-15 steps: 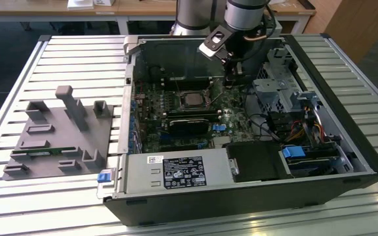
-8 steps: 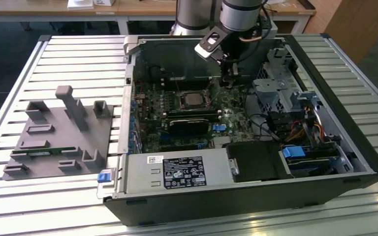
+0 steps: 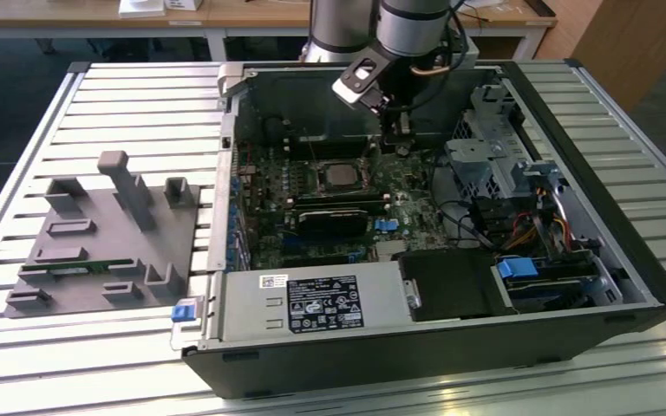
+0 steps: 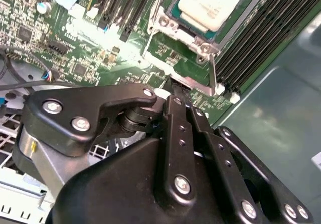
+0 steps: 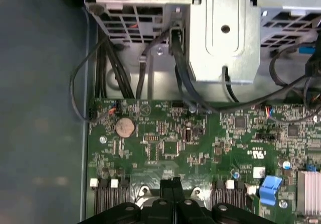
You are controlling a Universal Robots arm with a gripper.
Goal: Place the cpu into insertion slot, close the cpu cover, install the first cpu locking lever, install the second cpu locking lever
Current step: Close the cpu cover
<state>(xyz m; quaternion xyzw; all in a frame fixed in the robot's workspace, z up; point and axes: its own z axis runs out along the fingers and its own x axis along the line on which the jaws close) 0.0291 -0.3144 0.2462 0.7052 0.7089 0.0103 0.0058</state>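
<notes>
Arm (image 3: 408,26) angled down from above, wrist (image 3: 362,80) tilted, black fingers (image 4: 176,121) pressed together at tips

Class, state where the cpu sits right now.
In the second wrist view the cpu sits framed by the cpu cover, between black memory slots, just beyond the gripper.

Two silver-grey tubes make up the arm (image 3: 342,26), and black cables (image 3: 458,39) loop off the wrist. The gripper (image 4: 174,89) is all matte black: flat link bars (image 4: 175,138), silver screw heads (image 4: 181,185) dotted along them, grey metal housing behind.
</notes>
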